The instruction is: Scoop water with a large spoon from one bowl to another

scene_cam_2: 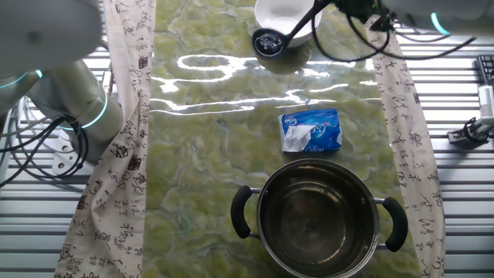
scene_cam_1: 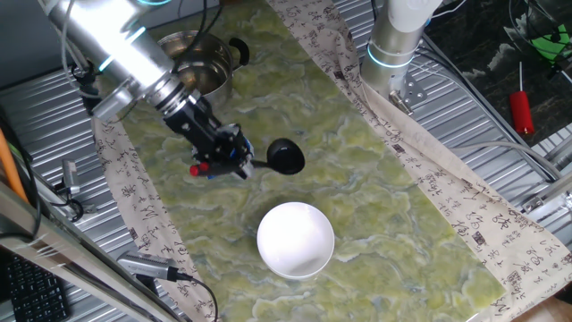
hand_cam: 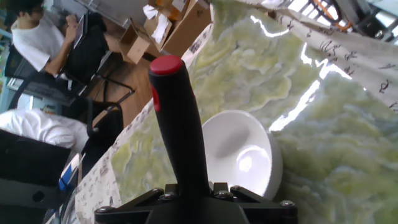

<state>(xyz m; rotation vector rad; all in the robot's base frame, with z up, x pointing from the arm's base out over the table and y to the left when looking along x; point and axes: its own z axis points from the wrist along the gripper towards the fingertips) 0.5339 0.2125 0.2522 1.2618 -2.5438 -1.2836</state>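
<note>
Large spoon (scene_cam_1: 284,156) in fingers (scene_cam_1: 234,152)

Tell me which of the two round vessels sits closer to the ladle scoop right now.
The white bowl: the ladle scoop hangs close beside its rim. The steel pot, with black side handles, sits far off at the other end of the mat.

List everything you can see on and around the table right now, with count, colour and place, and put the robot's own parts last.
ladle: 1, black with a red tip, held above the cloth between pot and bowl
pot: 1, shiny steel with black handles, at one end of the cloth
bowl: 1, white, at the opposite end of the cloth
packet: 1, blue and white, on the cloth near the pot
cloth: 1, green marbled with printed cream borders, covering the table
screwdriver: 1, red handle, on the dark marbled surface beyond the metal table
gripper: 1, black, shut on the ladle's handle
</note>
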